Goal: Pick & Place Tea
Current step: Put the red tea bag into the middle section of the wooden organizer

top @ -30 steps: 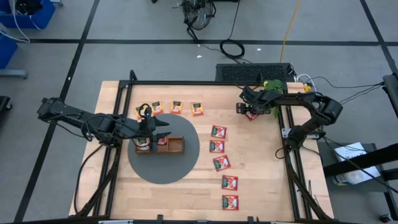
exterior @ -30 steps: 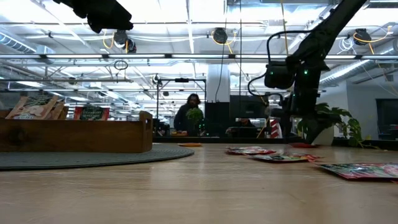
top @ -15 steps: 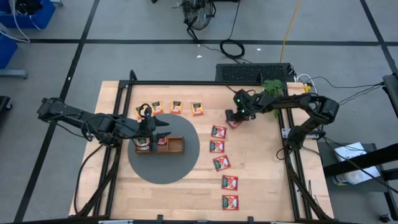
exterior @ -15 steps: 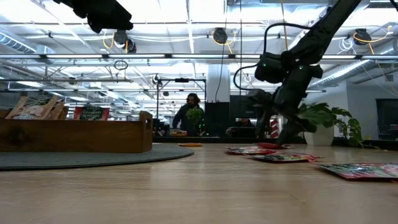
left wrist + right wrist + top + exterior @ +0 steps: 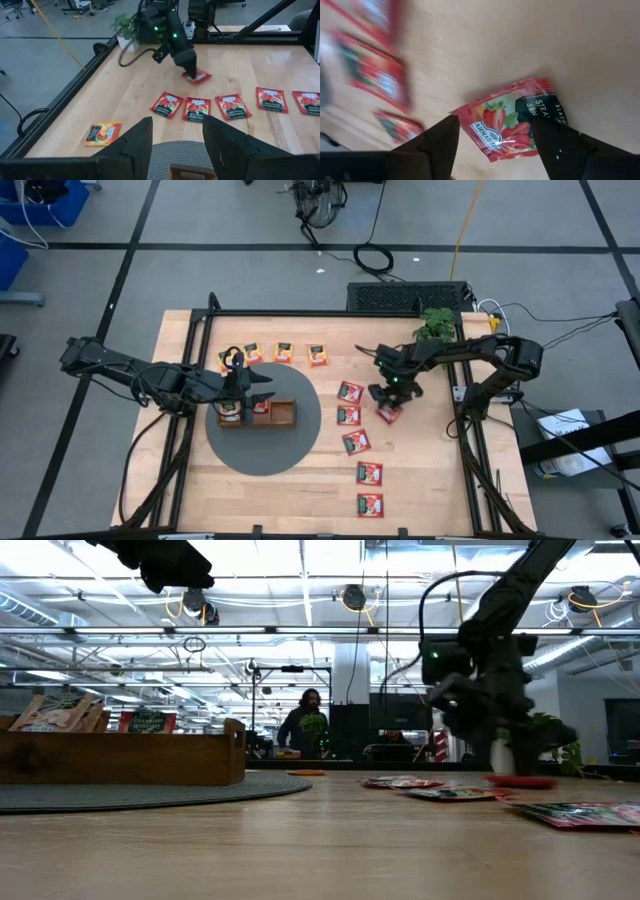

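Note:
My right gripper (image 5: 390, 395) points steeply down over a red tea packet (image 5: 388, 414) and is closing on it, just right of a row of red packets (image 5: 350, 391) lying flat on the wood. My left gripper (image 5: 265, 385) hangs open with nothing between its fingers (image 5: 177, 125), above the brown wooden tray (image 5: 258, 413). The tray rests on a round grey mat (image 5: 300, 445) and has packets (image 5: 60, 710) standing in it. Orange-yellow packets (image 5: 284, 352) lie beyond the mat. My right gripper has the red packet's opposite edges (image 5: 465, 117) between its two fingers, its printed face turned up toward the wrist. The fingers come from above, slanting down. The packet (image 5: 520, 781) lies almost flat, at or just above the tabletop; I cannot tell which.
Several red packets run toward the near edge (image 5: 370, 505). A potted plant (image 5: 437, 322) stands at the far right corner. Black frame rails (image 5: 465, 430) edge the table. A person (image 5: 305, 725) is far behind the table. Bare wood lies right of the red row.
My right gripper has swung from the far right, near the plant, toward the table's left and then its near edge, tipping further down. The red packet has travelled with it and now lies beside the red row.

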{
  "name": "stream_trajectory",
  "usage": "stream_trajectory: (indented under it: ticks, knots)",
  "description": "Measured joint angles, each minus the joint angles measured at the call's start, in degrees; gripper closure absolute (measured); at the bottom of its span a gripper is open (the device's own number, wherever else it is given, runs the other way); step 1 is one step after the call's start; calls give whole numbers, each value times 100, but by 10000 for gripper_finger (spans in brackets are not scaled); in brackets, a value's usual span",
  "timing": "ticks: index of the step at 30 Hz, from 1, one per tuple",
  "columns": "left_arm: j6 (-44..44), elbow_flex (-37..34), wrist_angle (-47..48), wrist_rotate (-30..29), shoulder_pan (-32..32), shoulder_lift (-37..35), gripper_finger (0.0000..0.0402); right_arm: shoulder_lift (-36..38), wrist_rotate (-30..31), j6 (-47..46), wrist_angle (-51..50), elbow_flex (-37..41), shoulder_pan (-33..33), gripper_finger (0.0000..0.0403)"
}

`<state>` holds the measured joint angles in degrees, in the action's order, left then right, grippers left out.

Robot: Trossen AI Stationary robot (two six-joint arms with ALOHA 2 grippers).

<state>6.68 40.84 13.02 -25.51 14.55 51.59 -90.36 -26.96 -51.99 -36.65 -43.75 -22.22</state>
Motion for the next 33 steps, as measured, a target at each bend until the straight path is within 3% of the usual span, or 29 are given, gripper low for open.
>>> stream_trajectory:
  ticks: [4, 9, 12, 19, 24, 28, 33]
  knots:
    - [0, 0, 0, 1, 0, 0, 224, -1, 224, -85, -649, 7, 7, 175]
    - [0, 0, 0, 1, 0, 0, 224, -1, 424, -28, -673, -74, 174, 176]
    - [0, 0, 0, 0, 0, 0, 224, 12, 933, 18, -696, -316, 440, 176]
    - [0, 0, 0, -1, 0, 0, 224, 95, 1705, -653, -1988, -1423, 1509, 177]
    - [0, 0, 0, 1, 0, 0, 224, 106, 2711, -1644, -3112, -1963, 2382, 177]
    - [0, 0, 1, 0, 0, 0, 224, 165, 3335, -2742, -2198, -1763, 3047, 177]
    - [0, 0, 0, 1, 0, -2, 224, 161, 3630, -2893, -896, -1483, 3135, 177]
